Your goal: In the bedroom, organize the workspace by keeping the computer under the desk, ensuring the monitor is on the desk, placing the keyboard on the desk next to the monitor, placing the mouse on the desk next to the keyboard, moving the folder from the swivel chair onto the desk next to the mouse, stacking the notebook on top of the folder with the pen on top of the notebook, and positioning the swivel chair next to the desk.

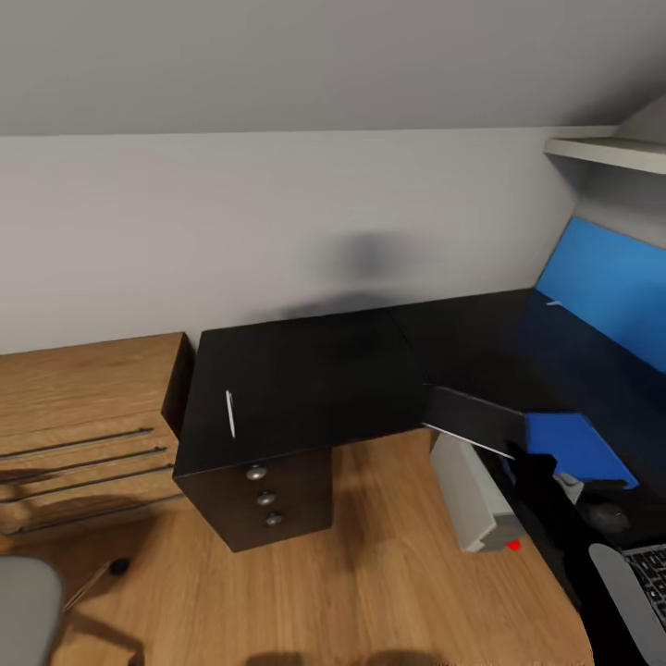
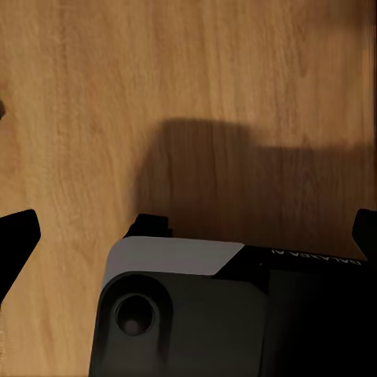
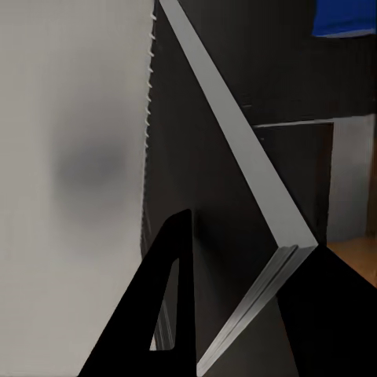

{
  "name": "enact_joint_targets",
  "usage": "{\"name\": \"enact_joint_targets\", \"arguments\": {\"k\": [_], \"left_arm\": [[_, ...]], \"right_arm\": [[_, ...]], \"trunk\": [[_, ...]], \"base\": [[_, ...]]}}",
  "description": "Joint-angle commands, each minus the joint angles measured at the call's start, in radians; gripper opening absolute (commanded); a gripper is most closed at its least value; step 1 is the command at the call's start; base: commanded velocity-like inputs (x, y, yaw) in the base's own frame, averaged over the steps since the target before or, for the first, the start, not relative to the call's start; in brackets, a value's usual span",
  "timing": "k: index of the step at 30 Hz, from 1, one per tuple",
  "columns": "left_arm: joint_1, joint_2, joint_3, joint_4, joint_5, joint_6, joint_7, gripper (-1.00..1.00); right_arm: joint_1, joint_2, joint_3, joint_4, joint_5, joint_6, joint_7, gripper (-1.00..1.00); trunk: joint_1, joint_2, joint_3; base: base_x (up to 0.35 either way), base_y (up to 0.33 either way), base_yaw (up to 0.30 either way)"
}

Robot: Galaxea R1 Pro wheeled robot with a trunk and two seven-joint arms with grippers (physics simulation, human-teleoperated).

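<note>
My right gripper point(image 1: 515, 447) is shut on the notebook point(image 1: 469, 415), a thin dark pad with a pale edge, and holds it in the air over the inner corner of the black desk point(image 1: 481, 342). In the right wrist view the notebook point(image 3: 212, 157) stands edge-on between the dark fingers point(image 3: 169, 314). Just right of it the blue folder point(image 1: 578, 444) lies on the desk, with the mouse point(image 1: 606, 514) and the keyboard point(image 1: 647, 573) nearer me. The white pen point(image 1: 229, 413) lies on the black cabinet's top. Below the desk stands the pale computer point(image 1: 472, 504). My left gripper point(image 2: 188, 228) hangs open over the wood floor.
A black three-drawer cabinet point(image 1: 268, 499) stands at the desk's left end, with a light wooden drawer chest point(image 1: 83, 416) beside it. The swivel chair's grey seat point(image 1: 26, 606) and a castor point(image 1: 118, 564) show at the lower left. Open wood floor point(image 1: 370, 573) lies in front of me.
</note>
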Motion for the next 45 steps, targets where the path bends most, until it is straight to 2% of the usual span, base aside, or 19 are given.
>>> {"name": "enact_joint_targets", "arguments": {"k": [1, 4, 6, 10, 14, 15, 16, 18, 31, 32, 35, 45], "left_arm": [[0.0, 0.001, -0.006, -0.002, 0.008, 0.002, 0.008, 1.0], [0.0, 0.001, -0.006, -0.002, 0.008, 0.002, 0.008, 1.0], [0.0, 0.0, -0.008, 0.028, 0.007, 0.002, 0.007, 1.0], [-0.001, -0.001, -0.01, 0.052, 0.007, 0.002, 0.005, 1.0], [0.0, -0.001, -0.01, 0.053, 0.007, 0.002, 0.005, 1.0], [0.0, -0.001, -0.01, 0.053, 0.007, 0.002, 0.005, 1.0], [0.0, -0.001, -0.01, 0.053, 0.007, 0.002, 0.005, 1.0], [0.0, -0.001, -0.01, 0.053, 0.007, 0.002, 0.005, 1.0], [0.0, -0.001, -0.011, 0.054, 0.007, -0.015, 0.005, 1.0], [0.0, -0.001, -0.011, 0.054, 0.007, -0.017, 0.005, 1.0], [0.0, -0.001, -0.01, 0.054, 0.007, -0.018, 0.005, 1.0], [0.0, -0.001, -0.01, 0.055, 0.007, -0.018, 0.006, 1.0]], "right_arm": [[-0.001, 0.0, -0.001, 0.0, -0.009, 0.002, 0.001, -1.0], [0.0, 0.0, -0.001, 0.0, -0.008, -0.014, -0.007, -1.0], [-0.001, 0.0, -0.002, 0.0, -0.008, -0.064, -0.043, -1.0], [0.0, 0.001, 0.002, -0.004, 0.009, -0.136, -0.052, -1.0], [0.0, 0.015, 0.004, -0.006, 0.116, -0.204, -0.052, -1.0], [0.0, 0.019, 0.004, -0.007, 0.131, -0.215, -0.051, -1.0], [-0.001, 0.032, 0.004, -0.008, 0.176, -0.253, -0.05, -1.0], [-0.001, 0.038, 0.005, -0.009, 0.199, -0.273, -0.049, -1.0], [0.0, 0.04, 0.006, -0.019, 0.218, -0.281, -0.03, -1.0], [0.0, 0.04, 0.01, -0.019, 0.247, -0.277, -0.019, -1.0], [-0.001, 0.041, 0.012, -0.019, 0.281, -0.274, -0.014, -1.0], [0.0, 0.048, 0.012, -0.015, 0.283, -0.266, -0.016, -1.0]], "trunk": [[0.0, -0.001, -0.001], [0.0, -0.001, -0.001], [0.0, -0.001, -0.001], [0.0, -0.001, -0.001], [0.0, -0.001, -0.001], [0.0, -0.001, -0.001], [0.0, -0.001, -0.001], [0.0, -0.001, -0.001], [0.0, -0.001, -0.001], [0.0, -0.001, -0.001], [0.0, -0.001, -0.001], [0.0, -0.001, -0.001]], "base": [[0.0, 0.0, -0.265], [0.0, 0.0, -0.265], [0.0, 0.0, -0.265], [0.0, 0.0, -0.25], [0.0, 0.0, -0.252], [0.0, 0.0, -0.258], [0.0, 0.0, -0.261], [0.0, 0.0, -0.26], [0.0, 0.0, -0.089], [0.0, 0.0, -0.001], [0.002, 0.0, 0.0], [0.219, 0.0, 0.0]]}}
